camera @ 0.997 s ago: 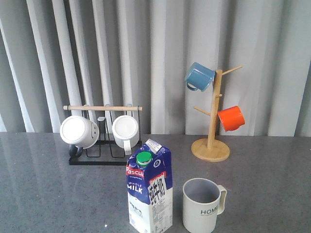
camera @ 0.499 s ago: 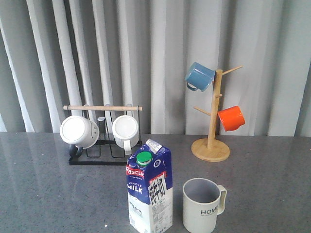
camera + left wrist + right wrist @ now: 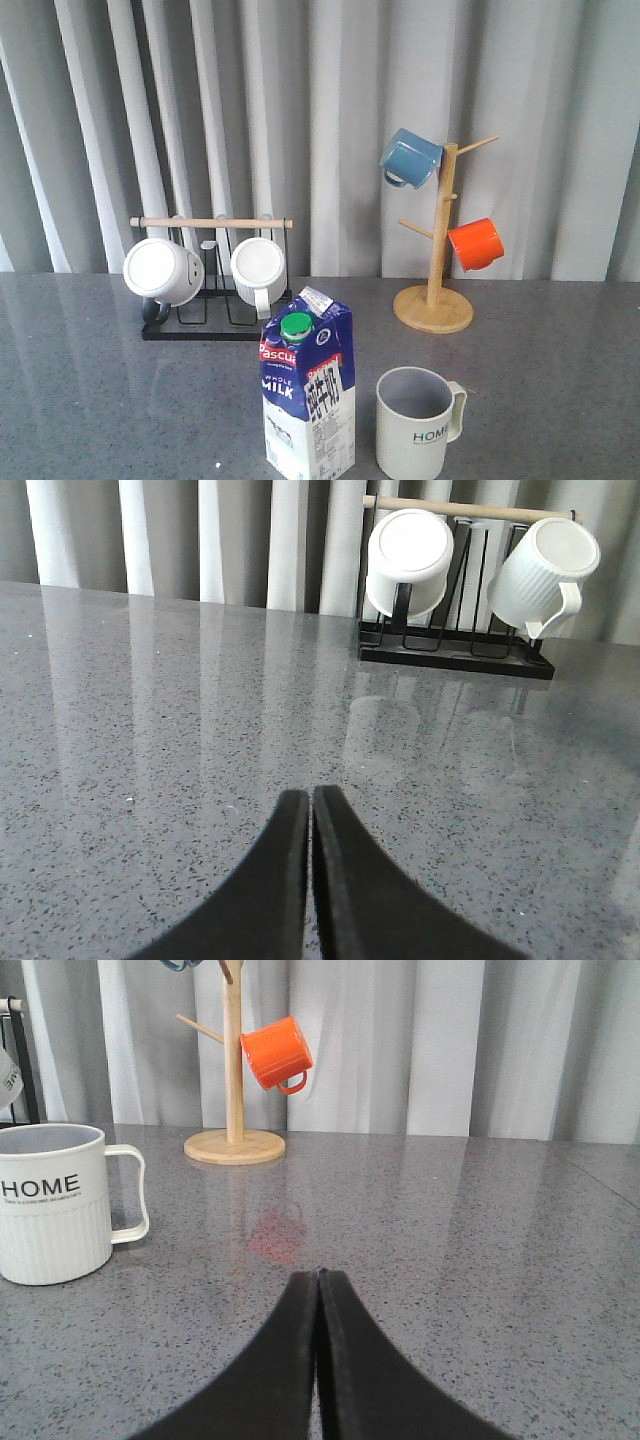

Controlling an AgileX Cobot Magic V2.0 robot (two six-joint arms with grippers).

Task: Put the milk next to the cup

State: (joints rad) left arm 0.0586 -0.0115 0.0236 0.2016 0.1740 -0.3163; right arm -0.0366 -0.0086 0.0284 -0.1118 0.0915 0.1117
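Observation:
The milk (image 3: pixel 309 392), a blue-and-white carton with a green cap, stands upright near the table's front edge in the front view. Just to its right stands the cup (image 3: pixel 417 424), a pale ribbed mug lettered "HOME", handle to the right; a small gap separates them. The cup (image 3: pixel 52 1204) also shows in the right wrist view, off to one side of my right gripper (image 3: pixel 318 1274), which is shut on nothing. My left gripper (image 3: pixel 309 792) is shut and empty over bare table. Neither gripper appears in the front view, and the milk is out of both wrist views.
A black rack (image 3: pixel 214 290) with two white mugs (image 3: pixel 163 271) stands at the back left, also in the left wrist view (image 3: pixel 455 648). A wooden mug tree (image 3: pixel 436 260) at the back right carries a blue mug (image 3: pixel 411 158) and an orange mug (image 3: pixel 475 244). Grey curtains hang behind.

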